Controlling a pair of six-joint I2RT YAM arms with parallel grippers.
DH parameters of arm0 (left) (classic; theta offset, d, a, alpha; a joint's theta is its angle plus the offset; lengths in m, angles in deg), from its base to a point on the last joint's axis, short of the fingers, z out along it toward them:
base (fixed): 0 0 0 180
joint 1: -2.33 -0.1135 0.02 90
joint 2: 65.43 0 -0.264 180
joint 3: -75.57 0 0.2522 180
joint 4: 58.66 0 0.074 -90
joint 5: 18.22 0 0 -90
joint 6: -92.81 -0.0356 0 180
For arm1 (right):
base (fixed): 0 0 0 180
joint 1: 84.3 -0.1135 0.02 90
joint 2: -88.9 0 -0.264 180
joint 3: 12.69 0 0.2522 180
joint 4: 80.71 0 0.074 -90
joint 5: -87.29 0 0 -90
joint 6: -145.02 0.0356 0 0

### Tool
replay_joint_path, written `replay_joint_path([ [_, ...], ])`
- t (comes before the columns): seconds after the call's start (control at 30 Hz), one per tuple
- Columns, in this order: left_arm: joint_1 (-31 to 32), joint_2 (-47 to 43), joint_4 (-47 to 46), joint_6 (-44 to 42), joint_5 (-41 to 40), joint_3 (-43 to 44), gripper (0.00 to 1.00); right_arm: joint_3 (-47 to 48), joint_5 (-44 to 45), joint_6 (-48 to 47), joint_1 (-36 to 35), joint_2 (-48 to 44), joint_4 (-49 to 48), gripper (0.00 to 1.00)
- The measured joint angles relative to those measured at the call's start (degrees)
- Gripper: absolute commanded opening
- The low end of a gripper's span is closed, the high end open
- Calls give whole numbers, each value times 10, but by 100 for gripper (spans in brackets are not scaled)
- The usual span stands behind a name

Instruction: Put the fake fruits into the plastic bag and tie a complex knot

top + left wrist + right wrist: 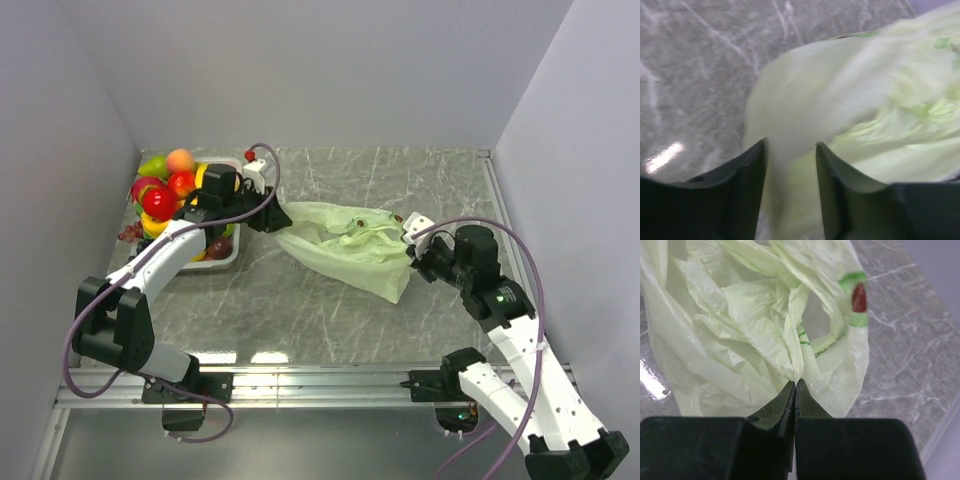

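- Two grippers are working at opposite ends of the plastic bag (345, 245), which is held up crumpled between them above the middle of the table (300, 310).
- Seen from the top camera, the bag is stretching from about 10 o'clock to 4 o'clock, with its wider end sagging toward 4 o'clock.
- The left gripper (268, 217) is sitting at the bag's 9 o'clock end. In its wrist view the fingers (752, 185) are standing partway apart, with pale-green film filling the gap between them.
- Whether those fingers are actually pressing the film, I cannot tell; the wrist view is blurred.
- The right gripper (795, 382) is sitting at the bag's 3 o'clock end, clenched tight on a thin fold of the film right at its fingertips.
- From that pinch the film is fanning out in loose wrinkles toward 12 o'clock in the right wrist view.
- A red spot with green bands (858, 297) is showing on the film at 1 o'clock in that view.
- The fake fruits (165, 190) are sitting piled at the table's 10 o'clock corner, red, green, yellow and peach pieces together, well apart from the bag's body.
- The pile is resting in and around a clear tray (228, 258), with the left arm crossing over it.
- No fruit shape is showing inside the bag.
- The bag's handles are lying loose, not tied.
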Motion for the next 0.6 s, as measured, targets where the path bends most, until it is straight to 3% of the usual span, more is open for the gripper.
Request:
replay_joint_path([
  [0.17, 33, -10, 12, -18, 13, 0, 76, -7, -23, -6, -3, 37, -15, 0],
  [0.5, 75, -117, 16, -109, -9, -17, 75, -68, -43, -23, -23, 22, -74, 0],
  [0.6, 102, -113, 10, -139, -25, -16, 79, -91, -57, -43, -23, -4, -90, 0],
])
